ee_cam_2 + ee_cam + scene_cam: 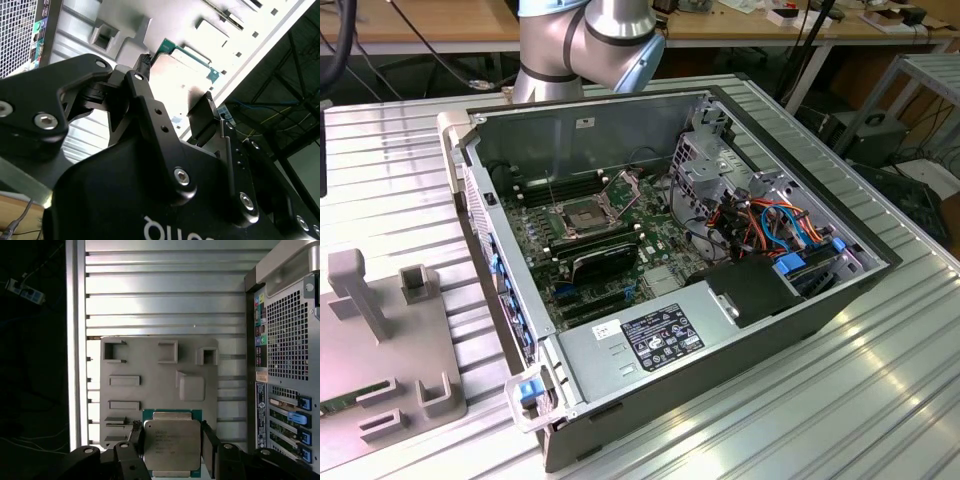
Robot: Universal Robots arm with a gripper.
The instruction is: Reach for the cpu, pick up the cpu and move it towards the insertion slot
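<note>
Hand (pixel 171 430): two black fingers (pixel 136 432) clenched on the cpu, one pressed against each of two opposite edges; seen likewise in the second wrist view (pixel 177 79).

Cpu (pixel 172 445): flat square chip with a dull metal face and a green rim, held level between the fingers. It sits over the grey fixture plate, well clear of it. The green rim also shows in the second wrist view (pixel 187 52).

Grey fixture plate (pixel 150 390): lies flat on the worktop between the worktop's outer edge and the rear panel of the computer case. It carries raised blocks and shallow recesses. In the exterior view it sits at the worktop's edge on the exterior view's left (pixel 370 360).

Worktop (pixel 820 420): ribbed aluminium surface.

Computer case (pixel 580 125): lies on its side mid-worktop with the side cover off and the board exposed. Its perforated rear panel (pixel 285 340) stands just beside the plate.

Insertion slot (pixel 582 215): square metal-framed socket on the board inside the case, with a dark centre and its latch frame raised. It is well apart from the fixture plate.

Robot arm (pixel 590 40): its silver joint stands at the worktop's far edge, behind the case.
</note>
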